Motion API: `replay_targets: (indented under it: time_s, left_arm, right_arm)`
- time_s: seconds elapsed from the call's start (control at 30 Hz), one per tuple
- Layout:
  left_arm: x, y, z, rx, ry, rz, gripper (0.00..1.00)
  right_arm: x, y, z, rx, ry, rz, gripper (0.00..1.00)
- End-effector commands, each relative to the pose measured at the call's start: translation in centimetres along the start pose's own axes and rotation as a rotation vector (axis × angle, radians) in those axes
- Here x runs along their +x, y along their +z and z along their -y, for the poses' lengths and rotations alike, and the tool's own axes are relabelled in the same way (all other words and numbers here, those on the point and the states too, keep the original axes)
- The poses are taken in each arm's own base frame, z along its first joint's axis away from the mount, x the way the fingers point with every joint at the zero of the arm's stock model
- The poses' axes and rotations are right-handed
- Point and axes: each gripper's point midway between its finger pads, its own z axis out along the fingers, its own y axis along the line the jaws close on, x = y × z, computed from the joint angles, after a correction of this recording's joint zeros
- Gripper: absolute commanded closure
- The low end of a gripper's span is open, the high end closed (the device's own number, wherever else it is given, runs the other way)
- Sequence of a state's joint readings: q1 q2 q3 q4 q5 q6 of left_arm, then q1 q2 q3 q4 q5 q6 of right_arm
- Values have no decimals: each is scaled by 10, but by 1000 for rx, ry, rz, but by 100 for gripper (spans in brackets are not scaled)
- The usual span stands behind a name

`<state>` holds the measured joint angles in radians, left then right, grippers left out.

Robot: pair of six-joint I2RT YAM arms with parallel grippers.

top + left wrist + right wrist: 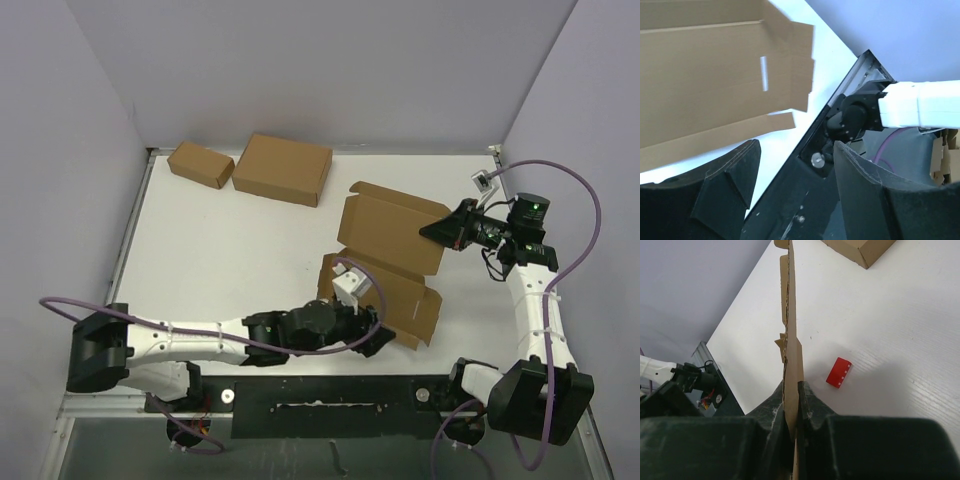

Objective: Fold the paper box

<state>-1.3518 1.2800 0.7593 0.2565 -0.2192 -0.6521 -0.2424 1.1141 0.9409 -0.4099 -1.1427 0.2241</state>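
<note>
A thin, light, bendy brown paper box (390, 240) sits half-open, centre-right on the counter (230, 260); the right pincer (791, 400) clamps its raised right panel edge; the left pincer (795, 175) gapes empty by the near flap; probably best gripped at edges beside creases.

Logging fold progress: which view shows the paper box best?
Top external: nearly the whole paper box lies in view, flaps open, right claw pinching one edge. Right wrist shows just a panel edge-on between its fingers; left wrist shows a cropped stretch of panels.
</note>
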Motion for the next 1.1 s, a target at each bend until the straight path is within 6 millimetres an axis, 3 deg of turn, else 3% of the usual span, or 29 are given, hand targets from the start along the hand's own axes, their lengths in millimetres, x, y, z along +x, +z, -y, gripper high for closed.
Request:
replay_targets:
  time_s: [0.0,0.17,0.33,0.53,0.6,0.8,1.07]
  left_arm:
    - [-4,25,15,-125,80,60,41]
    - [24,50,9,-348,85,28,39]
    - [36,61,2,-503,110,-18,31]
    - [59,78,7,-470,104,-85,28]
    - [67,84,8,-465,103,-104,23]
    - [78,100,14,-444,110,-131,22]
    - [98,111,0,-506,125,-171,23]
  right_arm:
    - [-10,-4,-9,-10,-55,36,100]
    - [-9,-4,-9,-13,-49,34,100]
    - [-9,-4,-8,-13,-48,36,100]
    - [-9,-4,-8,-13,-48,36,100]
    - [-8,-3,-8,-13,-48,36,100]
    - [-8,-3,-8,-13,-46,35,100]
    - [-8,-4,-9,-17,-49,36,100]
